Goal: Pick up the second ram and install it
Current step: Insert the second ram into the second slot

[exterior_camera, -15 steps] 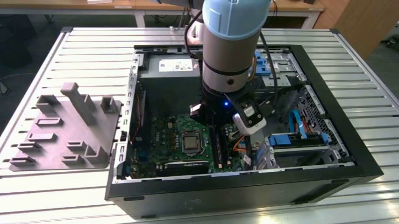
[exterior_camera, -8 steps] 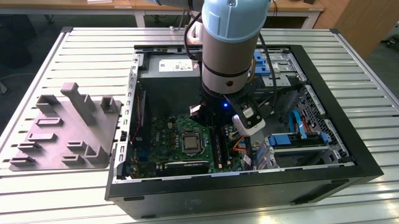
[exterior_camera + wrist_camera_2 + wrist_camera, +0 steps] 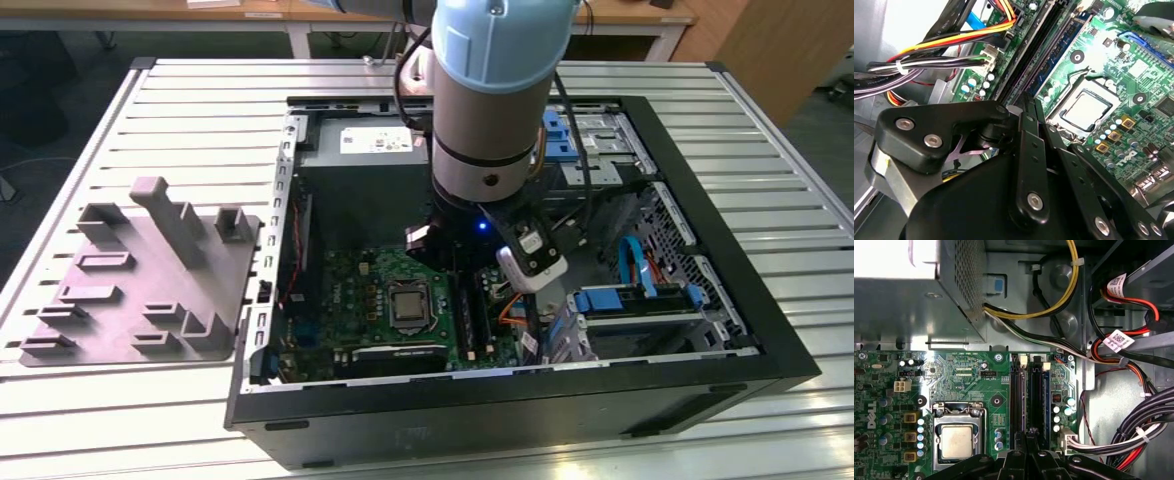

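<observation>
My gripper [image 3: 458, 272] reaches down into the open computer case [image 3: 534, 405], over the memory slots of the green motherboard [image 3: 354, 290]. In both wrist views its black fingers [image 3: 1027, 436] stand close together, shut on the top edge of the second ram [image 3: 1026, 400]. That ram is a long thin dark stick standing on edge in line with a slot, beside the blue slot [image 3: 1037, 400]. In the second wrist view the ram [image 3: 1026, 62] runs away from the gripper [image 3: 1026, 100] as a dark strip. How deep it sits in the slot is hidden.
The silver processor socket [image 3: 956, 440] lies beside the slots. The grey power supply box [image 3: 360, 150] fills the far end of the case. Bundled cables [image 3: 1134, 430] and drive bays [image 3: 641, 300] crowd the other side. A grey tray with upright posts [image 3: 134, 290] rests at the exterior view's left.
</observation>
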`<state>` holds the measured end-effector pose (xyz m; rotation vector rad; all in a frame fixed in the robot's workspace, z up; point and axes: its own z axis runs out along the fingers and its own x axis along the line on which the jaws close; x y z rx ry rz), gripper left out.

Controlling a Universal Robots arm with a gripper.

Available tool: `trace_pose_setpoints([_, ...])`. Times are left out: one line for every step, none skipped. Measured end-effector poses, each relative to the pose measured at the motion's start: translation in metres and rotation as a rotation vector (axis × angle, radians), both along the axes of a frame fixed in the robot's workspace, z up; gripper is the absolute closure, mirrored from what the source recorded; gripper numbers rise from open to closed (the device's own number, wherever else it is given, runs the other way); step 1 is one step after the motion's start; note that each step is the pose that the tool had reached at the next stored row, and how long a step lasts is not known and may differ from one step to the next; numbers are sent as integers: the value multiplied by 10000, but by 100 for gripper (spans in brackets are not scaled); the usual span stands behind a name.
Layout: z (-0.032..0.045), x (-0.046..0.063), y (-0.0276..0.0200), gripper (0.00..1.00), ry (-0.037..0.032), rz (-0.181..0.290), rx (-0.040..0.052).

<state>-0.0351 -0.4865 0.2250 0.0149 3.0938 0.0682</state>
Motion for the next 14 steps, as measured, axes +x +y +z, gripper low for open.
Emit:
trace_pose_setpoints([0, 0, 0, 89, 1, 0, -2])
trace_pose_setpoints([-4, 0, 0, 89, 0, 0, 0])
trace_pose_setpoints([-8, 0, 0, 89, 0, 0, 0])
trace_pose_setpoints([-8, 0, 0, 89, 0, 0, 0])
trace_pose_setpoints([-8, 0, 0, 89, 0, 0, 0])
trace_pose_setpoints([-10, 0, 0, 89, 1, 0, 0])
trace_pose_setpoints([-18, 0, 1, 89, -2, 0, 5])
trace_pose_setpoints([-24, 0, 1, 89, -1, 1, 3])
trace_pose_setpoints([-28, 0, 0, 89, 0, 0, 0])
trace_pose_setpoints([-28, 0, 0, 89, 1, 0, -1])
trace_pose_setpoints([-28, 0, 0, 89, 1, 0, -2])
trace_pose_setpoints([-28, 0, 0, 89, 1, 0, -2])
trace_pose_setpoints([-29, 0, 0, 89, 1, 0, -1])
trace_pose_setpoints([-33, 0, 0, 89, 0, 0, 2])
